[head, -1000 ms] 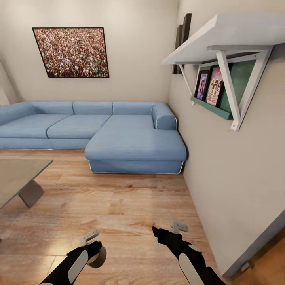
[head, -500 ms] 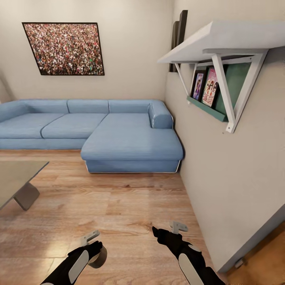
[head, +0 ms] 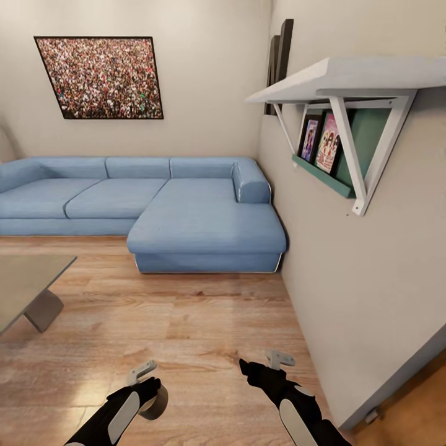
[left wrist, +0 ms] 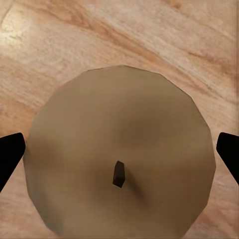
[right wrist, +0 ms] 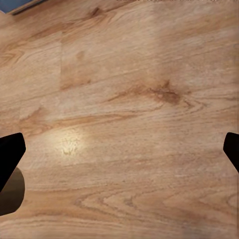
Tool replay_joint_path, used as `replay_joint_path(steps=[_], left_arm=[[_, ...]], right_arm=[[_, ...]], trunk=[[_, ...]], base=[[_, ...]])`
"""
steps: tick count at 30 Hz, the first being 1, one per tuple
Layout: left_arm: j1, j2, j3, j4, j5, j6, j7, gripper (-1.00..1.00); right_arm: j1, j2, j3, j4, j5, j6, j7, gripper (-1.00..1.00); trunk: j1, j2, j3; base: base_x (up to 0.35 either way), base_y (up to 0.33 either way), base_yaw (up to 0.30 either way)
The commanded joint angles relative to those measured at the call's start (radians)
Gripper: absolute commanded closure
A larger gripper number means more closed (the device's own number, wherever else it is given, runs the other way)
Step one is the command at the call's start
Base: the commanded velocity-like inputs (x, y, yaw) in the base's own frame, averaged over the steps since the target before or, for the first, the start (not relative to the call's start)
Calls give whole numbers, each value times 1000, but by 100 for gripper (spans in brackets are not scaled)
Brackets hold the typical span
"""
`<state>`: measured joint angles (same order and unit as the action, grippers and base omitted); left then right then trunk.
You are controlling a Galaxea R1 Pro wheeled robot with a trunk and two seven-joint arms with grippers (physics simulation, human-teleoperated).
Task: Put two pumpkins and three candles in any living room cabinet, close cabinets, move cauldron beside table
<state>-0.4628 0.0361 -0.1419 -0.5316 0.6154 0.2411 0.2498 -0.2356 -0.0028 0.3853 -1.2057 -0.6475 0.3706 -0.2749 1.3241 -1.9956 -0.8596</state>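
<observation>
Progress: mid-transit, judged as a carry leg. One candle (left wrist: 119, 149) is in the left gripper (head: 148, 387), so at least this item is not yet in a cabinet. How many of the other candles and pumpkins are stowed, and where the cauldron stands, cannot be told from here. Left gripper is clenched on the candle, its dark fingertips at either edge of the disc in the wrist view, held low over the wooden floor (head: 204, 322). Right gripper (head: 277, 360) is released, fingers wide apart, nothing between them, also over bare floor. Candle look: stubby, faceted round top, dull beige-tan in this light, short dark wick slightly off centre. A corner of the glossy grey table (head: 25, 279) lies to the left, with the blue sofa (head: 204, 223) ahead and the wall shelf (head: 347, 77) to the right.
</observation>
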Motion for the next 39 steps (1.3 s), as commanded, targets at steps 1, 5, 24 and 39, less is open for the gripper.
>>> replay_joint_path(steps=[1,5,24,39], left_arm=[[0,1,-8,-2,9,3,9,100],[1,1,-8,-2,9,3,9,100],[1,-1,-8,-1,9,1,9,100],[1,-1,-10,0,10,1,9,100]], right_arm=[[-1,0,2,-1,-8,2,-9,-100],[-1,1,2,0,-5,2,-9,-100],[-1,1,2,1,-8,2,-9,-100],[-1,2,1,2,-5,2,-9,-100]], trunk=[[-4,7,2],[-19,35,15],[-92,168,74],[-150,273,121]], base=[[0,0,0],[0,0,3],[0,0,81],[0,0,0]])
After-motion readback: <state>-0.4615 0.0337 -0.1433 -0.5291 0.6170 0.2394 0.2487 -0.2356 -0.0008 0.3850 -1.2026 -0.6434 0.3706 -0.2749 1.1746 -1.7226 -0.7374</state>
